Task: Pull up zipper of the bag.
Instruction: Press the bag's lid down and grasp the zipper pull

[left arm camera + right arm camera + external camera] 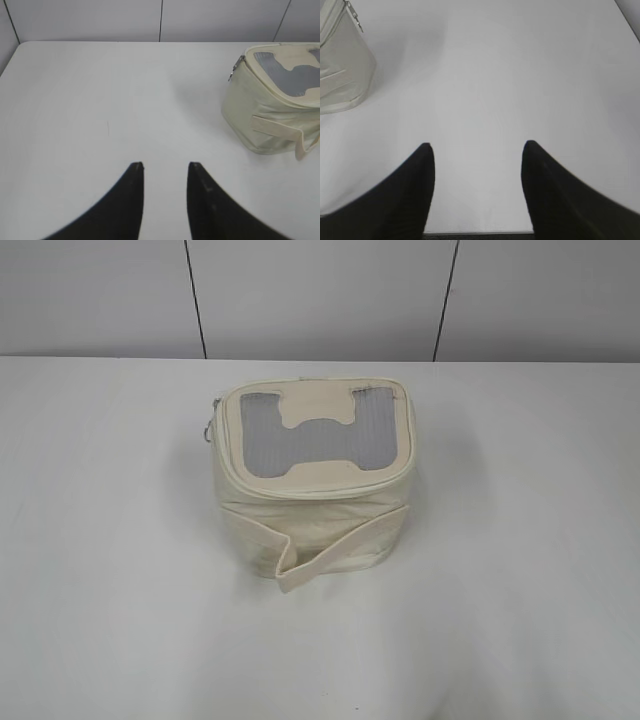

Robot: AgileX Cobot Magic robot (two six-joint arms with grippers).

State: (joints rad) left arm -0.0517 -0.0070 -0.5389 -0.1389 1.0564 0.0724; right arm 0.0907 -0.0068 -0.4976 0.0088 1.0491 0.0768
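Observation:
The cream-white bag [312, 502] stands in the middle of the white table, its cream top with the grey mesh H panel facing up. It also shows in the left wrist view [265, 110] and at the top left of the right wrist view [340, 70]. The zipper [300, 492] runs around the top panel edge. A silver ring pull [209, 430] hangs at the bag's left back corner, also seen in the left wrist view [233, 74]. Another pull [353, 14] shows in the right wrist view. My left gripper [165, 165] and right gripper [477, 146] are open, empty, far from the bag.
The white table [520, 540] spreads all around the bag. A grey panelled wall [320, 295] rises behind the table's back edge. The bag's wide strap band [330, 550] folds loosely outward at its front.

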